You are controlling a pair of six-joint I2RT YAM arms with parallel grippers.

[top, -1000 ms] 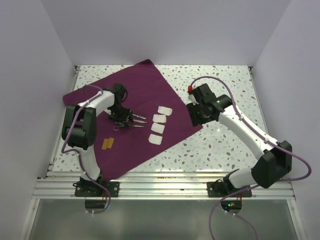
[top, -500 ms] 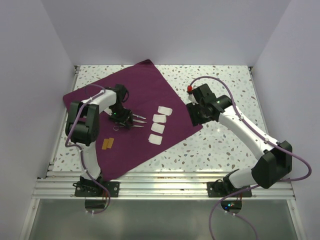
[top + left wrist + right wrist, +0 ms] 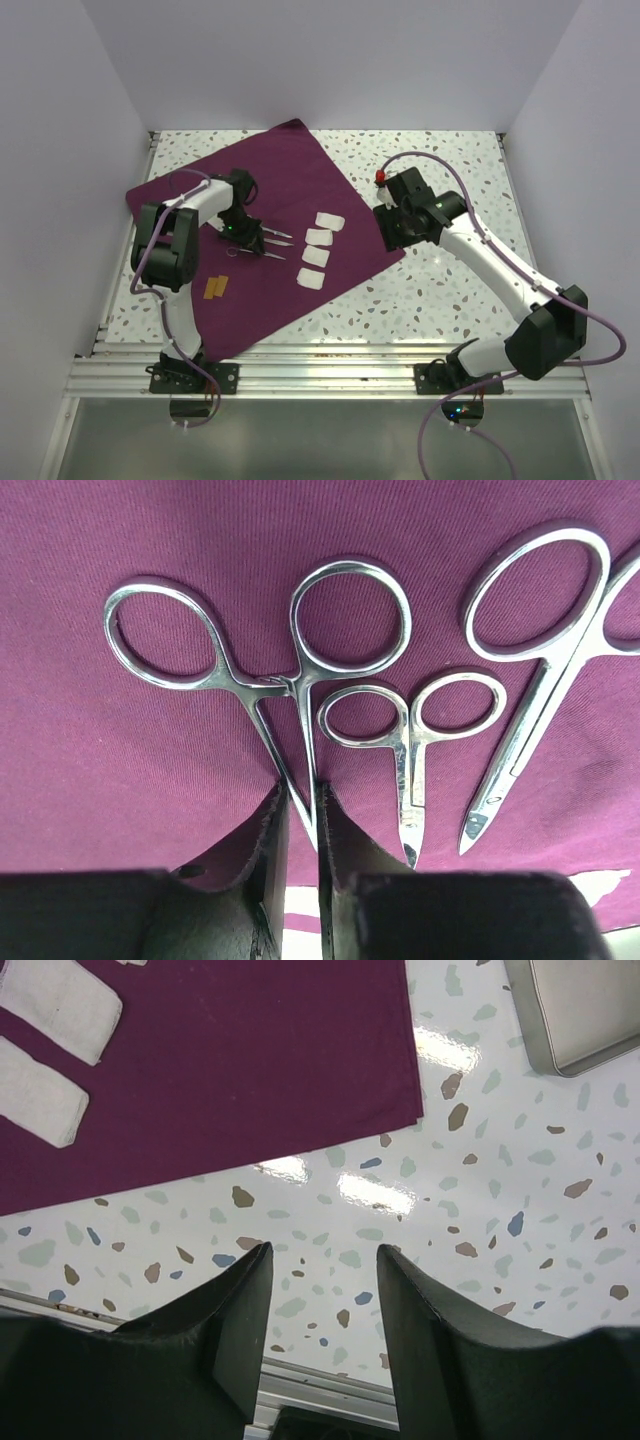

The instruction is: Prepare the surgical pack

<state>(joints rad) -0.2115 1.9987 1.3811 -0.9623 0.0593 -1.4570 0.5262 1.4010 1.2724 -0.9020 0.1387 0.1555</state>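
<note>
**Surgical pack**: maroon cloth, spread flat as a diamond over the left and middle of the terrazzo table. Not yet folded.

**Tan strips**: two, on the cloth at 7 o'clock from the instruments. Too small to identify.

**Left gripper**: fingers drawn nearly together on the shanks of the large forceps, which lie flat on the cloth. The tip itself sticks out past the fingers.

**Small scissors**: just beside the forceps at 12 o'clock.

**Third instrument**: ring-handled, further toward 12 o'clock. Its second ring is cut off at the frame edge.

**Gauze pads**: four in a row, at 3 o'clock from the instruments and apart from them.

**Right gripper**: fingers apart and empty, above bare table just off the cloth's 3 o'clock corner.

**Metal tray**: at 1 o'clock in the right wrist view, only a corner showing. It cannot be made out in the overhead view.

**Step, as judged:** arranging the instruments on the open cloth, with the wrapping yet to come.

**Next move, as judged:** the left fingers need to release and lift straight up without dragging the forceps out of line. The right gripper is well placed to take the 3 o'clock corner.
</note>
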